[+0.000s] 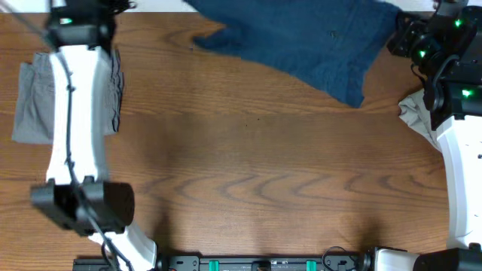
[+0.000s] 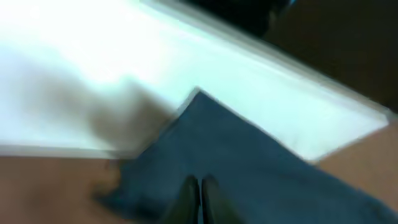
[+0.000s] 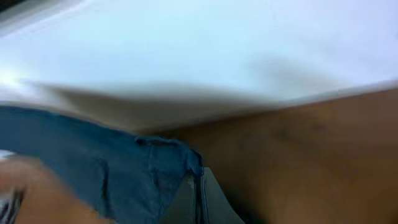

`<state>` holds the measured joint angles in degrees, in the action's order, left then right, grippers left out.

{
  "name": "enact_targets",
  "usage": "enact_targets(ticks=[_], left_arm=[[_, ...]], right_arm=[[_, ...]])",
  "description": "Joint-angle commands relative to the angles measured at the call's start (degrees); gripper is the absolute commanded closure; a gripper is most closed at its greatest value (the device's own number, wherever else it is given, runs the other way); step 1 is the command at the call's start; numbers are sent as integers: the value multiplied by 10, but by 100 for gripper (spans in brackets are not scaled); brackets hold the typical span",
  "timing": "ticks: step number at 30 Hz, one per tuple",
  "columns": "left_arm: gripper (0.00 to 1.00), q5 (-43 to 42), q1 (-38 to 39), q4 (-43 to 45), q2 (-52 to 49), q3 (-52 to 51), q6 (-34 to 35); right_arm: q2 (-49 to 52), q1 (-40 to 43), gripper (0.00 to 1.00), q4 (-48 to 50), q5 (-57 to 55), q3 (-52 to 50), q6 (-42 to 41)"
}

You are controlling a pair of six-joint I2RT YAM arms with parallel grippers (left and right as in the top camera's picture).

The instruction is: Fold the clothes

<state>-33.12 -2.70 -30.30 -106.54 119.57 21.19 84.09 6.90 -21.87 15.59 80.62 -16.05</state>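
Left hand (image 2: 199,198), fingers pressed together, pinches a dark navy-blue soft cloth garment (image 1: 309,41) held up above the wooden tabletop. Right hand (image 3: 199,199) is pressed together at its hem; whether it grips is unclear. A shallow pinch could slip, leaving the cloth bunched or off the table edge. No containers are visible.

I'm running a robotics lab bench here, not a home — a wood-grain worktop (image 1: 256,173) with a white robot arm (image 1: 83,113) at one end of it, a second arm (image 1: 461,158) at the other, green status lights (image 1: 467,94) glowing, a black mounting rail (image 1: 248,265) along its near edge, and a plain white wall (image 3: 217,50) behind it.
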Motion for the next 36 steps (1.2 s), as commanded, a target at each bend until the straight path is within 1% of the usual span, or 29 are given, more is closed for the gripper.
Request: enact_targets(ticks=[1, 4, 5, 6, 7, 8, 11, 14, 16, 18, 20, 21, 22, 23, 24, 26, 27, 28, 30, 31, 34, 35, 36], left_arm=[[94, -27, 8, -150, -10, -2, -17], [94, -16, 17, -319, -11, -16, -85], [94, -6, 21, -362, -11, -23, -101], [94, 10, 26, -399, -11, -34, -114], [95, 24, 30, -422, -11, -45, -122], [93, 44, 35, -442, -11, -60, -129], [94, 62, 47, -438, -11, -92, -128], [94, 62, 57, -416, -12, -115, -128], [94, 63, 64, -404, -12, -125, -128], [94, 70, 67, -400, -12, -127, -128], [94, 75, 67, -399, -12, -127, -128], [94, 75, 67, -399, -12, -127, -128], [94, 75, 66, -399, -12, -127, -128], [93, 75, 66, -400, -12, -127, -128], [92, 75, 67, -401, -12, -127, -128], [83, 74, 70, -407, -12, -127, -128], [74, 74, 71, -410, -12, -127, -128], [71, 74, 74, -416, -12, -127, -128], [62, 74, 83, -425, -12, -128, -127], [56, 74, 89, -429, -12, -129, -124], [49, 75, 115, -429, -12, -143, -123], [46, 75, 124, -428, -12, -149, -121], [45, 75, 135, -426, -13, -158, -114]], right_arm=[[-4, 3, 99, -87, 7, 3, 38], [-4, 3, 99, -212, 7, 2, 75], [-4, 3, 99, -255, 7, 2, 84], [-4, 2, 99, -288, 7, 2, 86], [-4, 2, 99, -322, 8, 2, 87], [-4, 1, 99, -357, 10, 2, 90], [-4, -8, 99, -391, 40, 2, 99], [-4, -28, 99, -395, 126, 2, 142], [-4, -51, 99, -408, 214, 2, 205], [-3, -88, 99, -450, 306, 2, 318], [-3, -130, 96, -494, 333, 2, 388], [-3, -145, 93, -502, 329, 2, 400], [-3, -168, 82, -505, 310, 2, 405], [-3, -183, 80, -499, 289, 2, 404], [-3, -197, 81, -490, 256, 2, 396], [-3, -214, 78, -469, 173, 2, 351], [-3, -219, 77, -456, 117, 2, 314], [-3, -220, 77, -445, 57, 2, 277], [-3, -217, 71, -431, -47, 2, 215], [-3, -213, 68, -426, -105, 2, 182], [-3, -197, 55, -420, -227, 2, 113], [-3, -190, 54, -419, -249, 2, 103], [-3, -183, 54, -419, -260, 2, 100]])
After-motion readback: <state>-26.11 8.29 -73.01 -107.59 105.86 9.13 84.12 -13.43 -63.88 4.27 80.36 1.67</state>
